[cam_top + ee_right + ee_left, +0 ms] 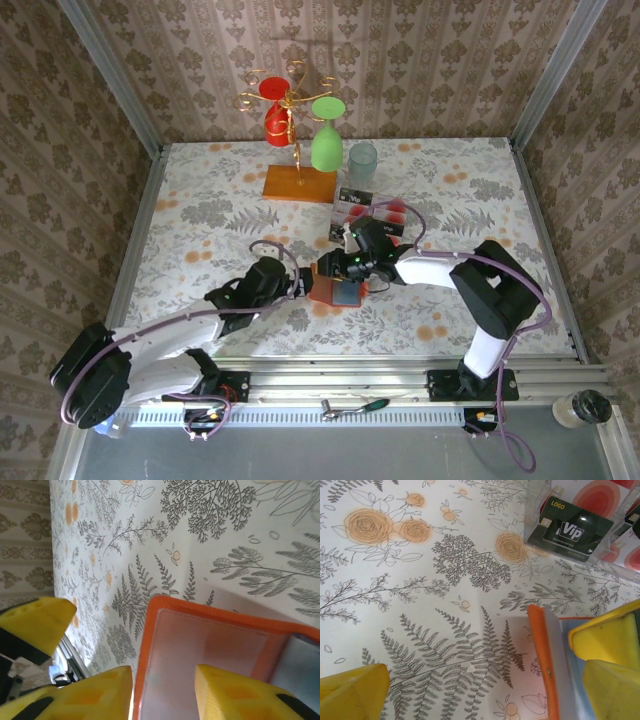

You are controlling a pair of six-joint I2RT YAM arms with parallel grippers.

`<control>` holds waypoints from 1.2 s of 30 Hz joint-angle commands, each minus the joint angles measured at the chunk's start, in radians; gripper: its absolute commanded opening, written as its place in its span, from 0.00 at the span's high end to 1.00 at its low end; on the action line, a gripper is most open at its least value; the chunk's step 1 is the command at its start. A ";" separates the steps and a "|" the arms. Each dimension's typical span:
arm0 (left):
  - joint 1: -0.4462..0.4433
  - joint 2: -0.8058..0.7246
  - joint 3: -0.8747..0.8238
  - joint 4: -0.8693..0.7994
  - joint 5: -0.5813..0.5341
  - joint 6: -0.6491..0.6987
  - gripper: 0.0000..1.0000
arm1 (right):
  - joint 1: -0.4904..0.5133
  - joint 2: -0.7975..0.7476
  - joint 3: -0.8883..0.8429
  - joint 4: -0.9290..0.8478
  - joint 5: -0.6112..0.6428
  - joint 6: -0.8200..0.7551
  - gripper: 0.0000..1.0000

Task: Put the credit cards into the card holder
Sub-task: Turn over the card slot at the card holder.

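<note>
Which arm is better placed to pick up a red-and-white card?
Left, probably: the left pincer is wide open, with the red-and-white flat cards ahead. The right pincer straddles the rim of the small orange card holder.

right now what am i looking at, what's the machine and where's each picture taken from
Two robot arms are bolted at a table's near edge. One picture looks down from above; the other two come from a camera on each wrist, so yellow fingers poke in. On the table sit an orange card holder, credit cards in a clear box, a glass rack and a tumbler. The left claw is open. The right claw straddles the holder's edge; whether it grips, I can't tell.
</note>
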 commanded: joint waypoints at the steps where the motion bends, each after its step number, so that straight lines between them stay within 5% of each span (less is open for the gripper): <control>1: 0.007 0.029 0.057 -0.005 0.014 0.024 0.00 | -0.017 -0.028 -0.040 -0.022 -0.022 -0.026 0.74; 5: 0.006 0.061 0.083 -0.011 0.015 0.029 0.00 | -0.021 -0.019 -0.049 -0.035 -0.019 -0.046 0.93; 11: 0.006 0.112 0.126 -0.054 0.015 0.046 0.00 | -0.020 0.036 -0.021 -0.050 -0.041 -0.061 0.96; 29: -0.039 0.307 0.174 -0.130 -0.033 0.055 0.00 | -0.023 0.032 -0.026 -0.065 -0.036 -0.059 0.90; 36: -0.043 0.300 0.127 -0.125 -0.065 0.028 0.00 | -0.136 -0.130 0.016 -0.248 0.036 -0.165 0.69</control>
